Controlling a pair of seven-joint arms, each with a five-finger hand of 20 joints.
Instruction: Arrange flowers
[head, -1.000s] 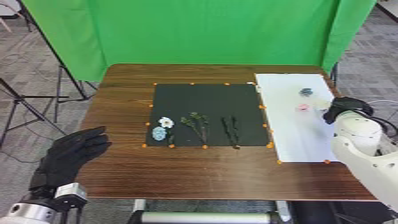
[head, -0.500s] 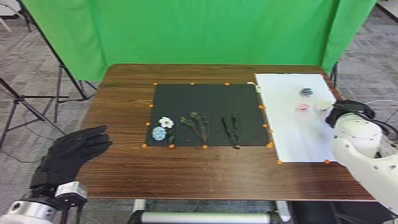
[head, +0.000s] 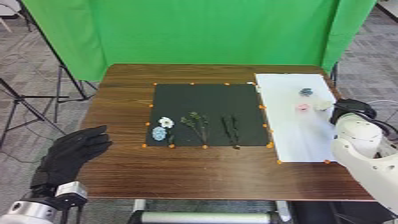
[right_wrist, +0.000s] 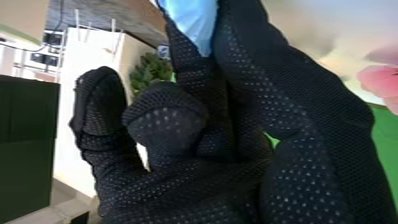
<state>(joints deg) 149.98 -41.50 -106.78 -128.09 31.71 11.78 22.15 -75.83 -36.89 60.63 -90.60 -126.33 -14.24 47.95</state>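
right hand a touch farther right than in the earlier frame

the right hand has edged outward, baring more of the pale flower on the white sheet.

at far left, the left hand is open, its fingers relaxed, at the near left edge of the brown worktop. next comes the black sheet, with a light blue flower near its left edge and a white flower just beyond it. green stems lie near the middle, then dark stems to their right (orange dots run along the sheet's edges). on the white sheet lie a pink flower, a grey-blue flower farther back, and the pale flower, just beside the right hand.

i cannot tell whether the right hand is open or holding something; in the right wrist view a light blue thing shows against its glove, too unclear to name.
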